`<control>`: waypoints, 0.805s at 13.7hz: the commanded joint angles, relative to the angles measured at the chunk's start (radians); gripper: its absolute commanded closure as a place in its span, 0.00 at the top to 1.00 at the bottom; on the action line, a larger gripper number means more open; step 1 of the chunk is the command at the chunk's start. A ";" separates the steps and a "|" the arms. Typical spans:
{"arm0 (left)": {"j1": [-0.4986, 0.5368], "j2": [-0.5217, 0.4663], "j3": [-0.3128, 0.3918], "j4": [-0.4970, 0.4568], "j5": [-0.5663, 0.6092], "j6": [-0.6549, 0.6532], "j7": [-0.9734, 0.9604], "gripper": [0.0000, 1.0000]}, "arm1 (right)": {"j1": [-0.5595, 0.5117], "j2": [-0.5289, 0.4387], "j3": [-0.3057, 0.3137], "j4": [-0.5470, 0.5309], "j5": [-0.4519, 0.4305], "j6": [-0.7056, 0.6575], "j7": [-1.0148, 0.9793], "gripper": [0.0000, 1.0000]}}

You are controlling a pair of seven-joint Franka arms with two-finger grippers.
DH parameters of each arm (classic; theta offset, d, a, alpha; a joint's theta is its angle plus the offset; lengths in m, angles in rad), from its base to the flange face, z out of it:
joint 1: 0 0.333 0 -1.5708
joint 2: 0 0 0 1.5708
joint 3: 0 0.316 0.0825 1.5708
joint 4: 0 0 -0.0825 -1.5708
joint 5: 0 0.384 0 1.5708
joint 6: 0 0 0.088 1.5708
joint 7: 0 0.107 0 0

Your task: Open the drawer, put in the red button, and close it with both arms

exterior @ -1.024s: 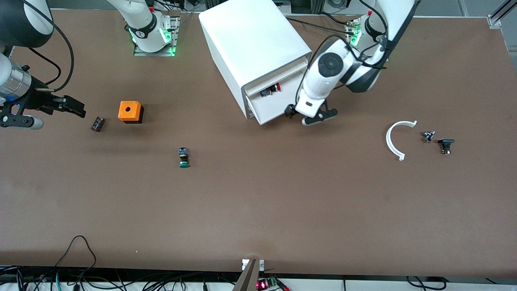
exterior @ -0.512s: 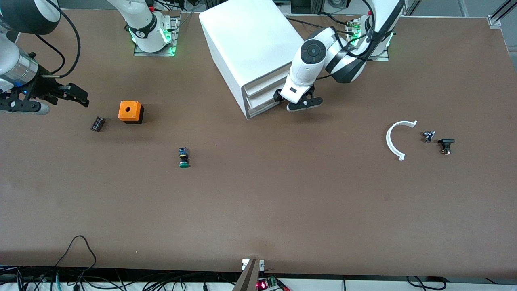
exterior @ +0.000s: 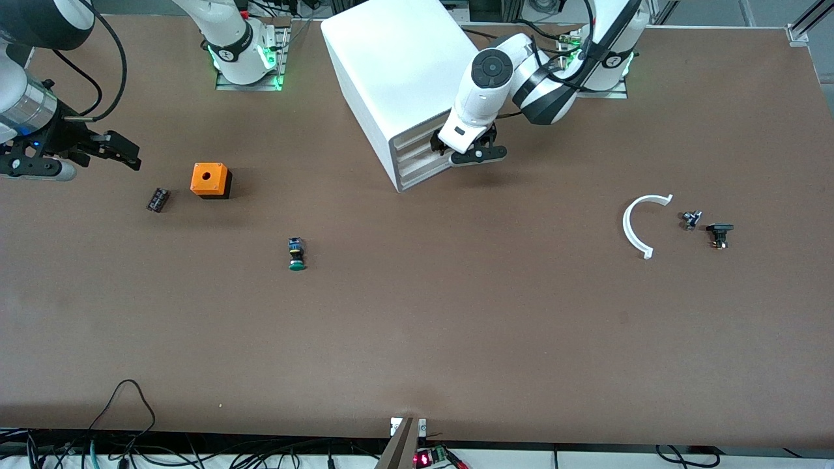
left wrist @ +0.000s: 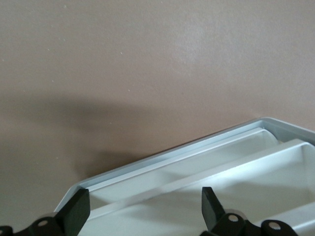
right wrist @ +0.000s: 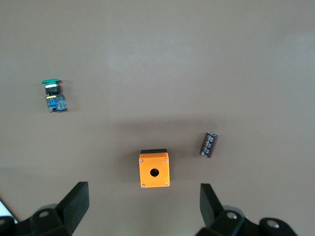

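The white drawer cabinet (exterior: 404, 65) stands near the arms' bases, and its drawers (exterior: 420, 159) are all closed. The red button is hidden from every view. My left gripper (exterior: 466, 148) is open and empty, right at the drawer fronts at the cabinet's corner toward the left arm's end. In the left wrist view my left gripper (left wrist: 143, 204) has its jaws wide apart over the white drawer fronts (left wrist: 197, 172). My right gripper (exterior: 117, 151) is open and empty in the air at the right arm's end of the table. In the right wrist view it (right wrist: 143, 201) is spread wide.
An orange box (exterior: 210, 180) with a round hole, a small dark part (exterior: 158, 199) and a green-capped button (exterior: 296, 254) lie toward the right arm's end. A white arc (exterior: 638, 225) and two small black parts (exterior: 690, 219) (exterior: 719, 234) lie toward the left arm's end.
My left gripper pushed the open drawer shut toward the cabinet. The red button that showed inside the drawer is now out of sight. My right gripper shifted slightly.
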 commanded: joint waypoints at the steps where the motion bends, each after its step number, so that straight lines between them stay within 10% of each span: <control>1: 0.046 -0.043 0.055 0.008 0.015 -0.004 0.001 1.00 | -0.007 -0.005 -0.004 0.013 0.013 -0.007 -0.023 1.00; 6: 0.084 -0.103 0.270 0.157 0.035 -0.013 0.047 1.00 | -0.007 0.001 -0.005 0.022 0.013 -0.008 -0.027 1.00; 11: 0.118 -0.155 0.424 0.369 0.036 -0.336 0.464 1.00 | -0.006 -0.002 -0.004 0.025 0.005 -0.047 -0.018 1.00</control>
